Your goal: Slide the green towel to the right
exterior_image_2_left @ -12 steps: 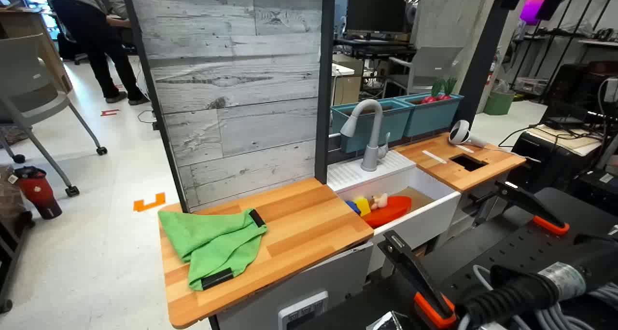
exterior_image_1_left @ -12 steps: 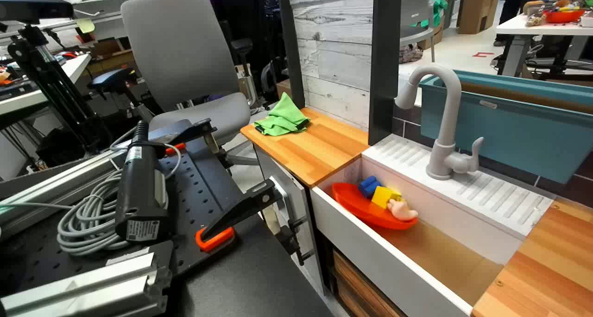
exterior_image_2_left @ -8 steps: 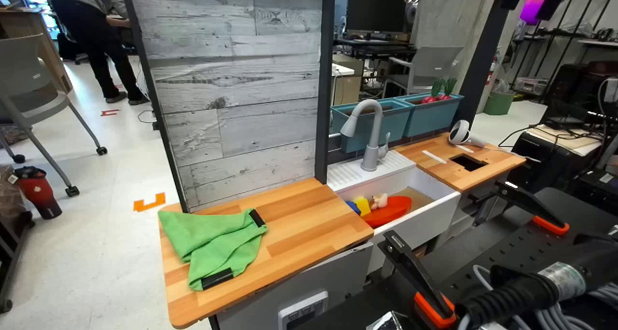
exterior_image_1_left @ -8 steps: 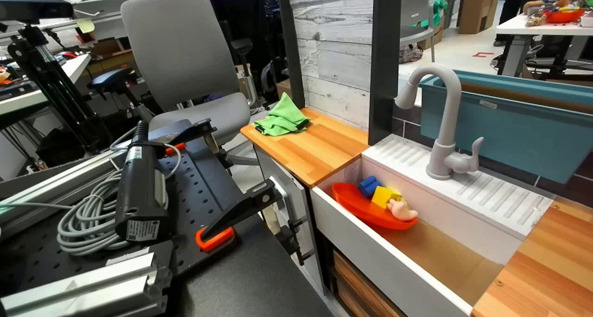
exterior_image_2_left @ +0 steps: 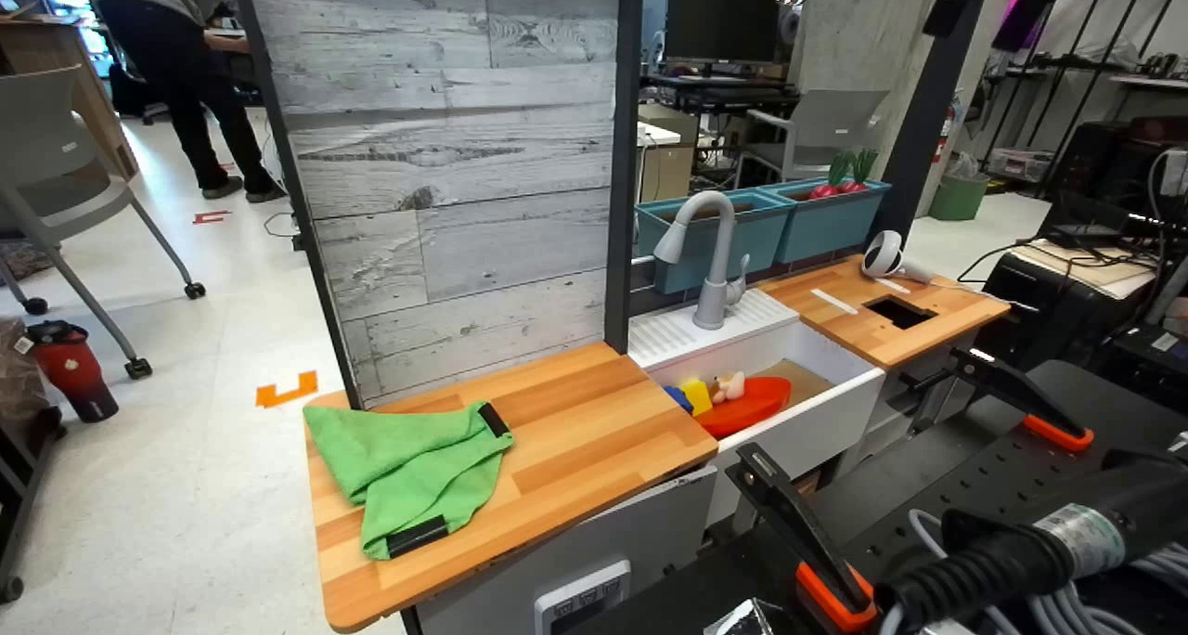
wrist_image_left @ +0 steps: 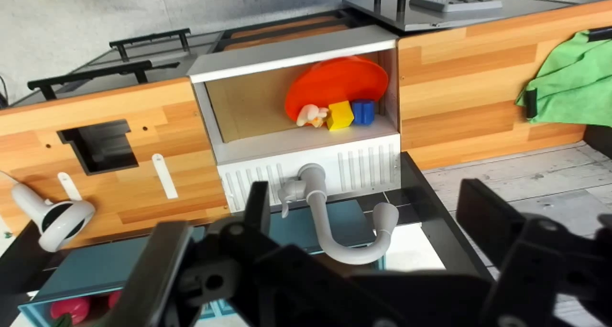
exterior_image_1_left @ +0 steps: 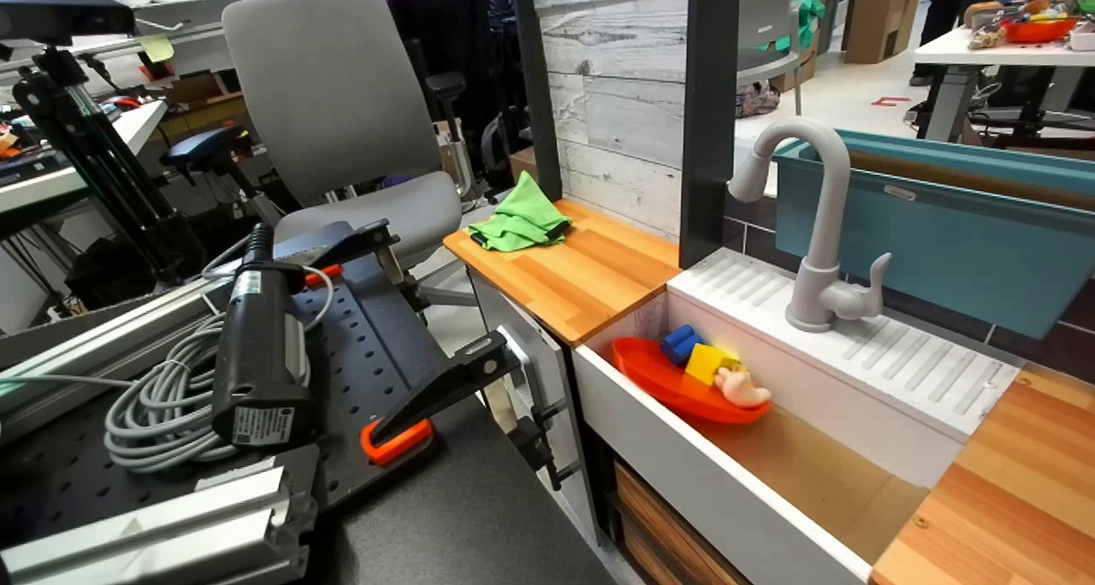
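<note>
The green towel [exterior_image_1_left: 522, 219] lies crumpled on the wooden counter [exterior_image_1_left: 590, 268] in an exterior view. It also lies there, with black edge strips, near the counter's outer end in an exterior view [exterior_image_2_left: 418, 477]. In the wrist view the towel [wrist_image_left: 573, 85] is at the right edge, partly cut off. My gripper [wrist_image_left: 368, 205] is open and empty in the wrist view, with its fingers spread over the faucet area. The dark fingertips of the gripper [exterior_image_2_left: 986, 18] hang at the top right in an exterior view, high up and far from the towel.
A sink [exterior_image_2_left: 803, 412] beside the counter holds a red dish [wrist_image_left: 337, 81] with a yellow block, a blue block and a pale toy. A grey faucet [exterior_image_2_left: 715, 264] rises behind it. A wood-look panel [exterior_image_2_left: 455, 180] stands behind the counter. Black clamps [exterior_image_2_left: 798, 524] are in front.
My gripper's fingertips have moved left and slightly down at the top right of an exterior view. The towel has not moved.
</note>
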`<control>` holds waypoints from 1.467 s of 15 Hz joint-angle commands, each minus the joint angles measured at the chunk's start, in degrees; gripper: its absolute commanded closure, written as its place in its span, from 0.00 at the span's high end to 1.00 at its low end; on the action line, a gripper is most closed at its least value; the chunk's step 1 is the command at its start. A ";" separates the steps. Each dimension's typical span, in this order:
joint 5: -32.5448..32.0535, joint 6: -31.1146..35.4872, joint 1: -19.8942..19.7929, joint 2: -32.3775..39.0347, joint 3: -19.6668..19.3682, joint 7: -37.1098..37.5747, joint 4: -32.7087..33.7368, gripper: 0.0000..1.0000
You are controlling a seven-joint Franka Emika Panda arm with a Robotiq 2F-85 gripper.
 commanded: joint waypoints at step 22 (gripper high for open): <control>-15.94 27.66 16.57 33.73 16.64 23.26 2.66 1.00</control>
